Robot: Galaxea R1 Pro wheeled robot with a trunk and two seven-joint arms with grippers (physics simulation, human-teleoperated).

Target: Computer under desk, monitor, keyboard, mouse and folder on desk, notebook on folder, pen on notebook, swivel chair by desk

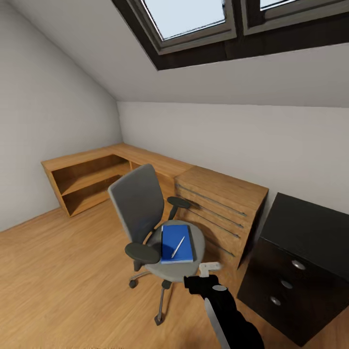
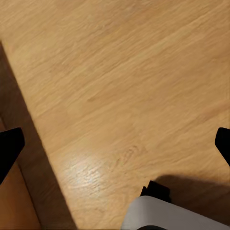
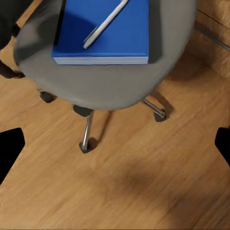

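Right gripper [image 1: 209, 268], jaws spread, hovers just beside swivel chair [image 1: 145, 213]; loose pen [image 3: 105, 23] may roll off folder [image 3: 103, 33] if nudged.

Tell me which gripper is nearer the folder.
Right. The right gripper hovers just off the chair seat's edge by the folder; the left gripper faces bare floor.
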